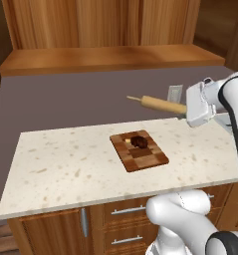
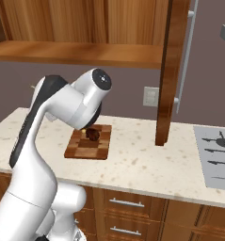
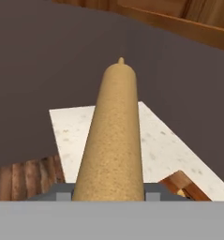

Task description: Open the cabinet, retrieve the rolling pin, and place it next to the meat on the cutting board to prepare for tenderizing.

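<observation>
My gripper (image 1: pixel 186 110) is shut on one end of the rolling pin (image 1: pixel 159 103), a light-tan wooden cylinder held level in the air above the counter, nearer to me than the cutting board (image 1: pixel 139 150). In the hand view the rolling pin (image 3: pixel 115 136) runs straight away from the gripper (image 3: pixel 108 194). The meat (image 1: pixel 139 142), a small dark reddish lump, lies on the board's far half. The right base view has my arm partly covering the cutting board (image 2: pixel 88 144) and the meat (image 2: pixel 92 135). The cabinet (image 2: pixel 85 21) hangs above, with one door (image 2: pixel 168 70) swung open.
The open door sticks out over the counter (image 1: pixel 65 164), right of the board. A cooktop (image 2: pixel 217 155) lies at the counter's right end. A wall outlet (image 2: pixel 150 96) sits behind. A tiny pale yellow piece (image 1: pixel 127 141) lies on the board. Drawers (image 1: pixel 128 211) run below.
</observation>
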Available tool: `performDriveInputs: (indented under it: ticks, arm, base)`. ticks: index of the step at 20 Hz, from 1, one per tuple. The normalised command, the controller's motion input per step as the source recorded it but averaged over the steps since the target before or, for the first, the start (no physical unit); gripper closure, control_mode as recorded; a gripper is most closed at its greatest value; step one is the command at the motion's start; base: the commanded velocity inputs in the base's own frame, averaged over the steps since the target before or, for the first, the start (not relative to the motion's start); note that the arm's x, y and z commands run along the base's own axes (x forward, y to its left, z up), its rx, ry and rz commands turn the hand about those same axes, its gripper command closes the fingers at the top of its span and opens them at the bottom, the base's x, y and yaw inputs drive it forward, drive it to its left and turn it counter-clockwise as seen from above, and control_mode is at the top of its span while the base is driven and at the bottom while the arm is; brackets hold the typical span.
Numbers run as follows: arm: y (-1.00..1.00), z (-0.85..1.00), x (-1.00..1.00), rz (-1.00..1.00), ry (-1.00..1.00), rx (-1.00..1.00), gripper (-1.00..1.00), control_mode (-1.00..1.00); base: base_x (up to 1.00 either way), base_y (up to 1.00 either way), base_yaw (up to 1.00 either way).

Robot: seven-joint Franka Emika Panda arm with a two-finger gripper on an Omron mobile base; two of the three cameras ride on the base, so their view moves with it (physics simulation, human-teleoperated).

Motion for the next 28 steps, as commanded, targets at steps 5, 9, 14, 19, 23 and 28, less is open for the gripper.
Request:
performDriveInputs:
  ticks: [5,9,14,19,23,28]
  arm:
    - [0.17,-0.66,0.04,0.11,0.0,-0.08,1.0,-1.0]
    - [0.18,-0.65,0.18,0.09,0.0,-0.1,1.0,-1.0]
    - [0.07,-0.56,0.32,0.03,0.0,-0.08,1.0,-1.0]
    - [0.0,-0.55,0.32,0.0,0.0,-0.06,1.0,-1.0]
    - [0.0,-0.62,0.42,0.01,0.03,-0.04,1.0,-1.0]
    - [0.0,-0.56,0.51,0.01,0.03,0.0,1.0,-1.0]
  base:
    - [0.0,0.0,0.0]
    - [0.0,0.0,0.0]
    - [0.0,0.0,0.0]
    - [0.0,0.0,0.0]
    - [0.0,0.0,0.0]
    - [0.0,0.0,0.0]
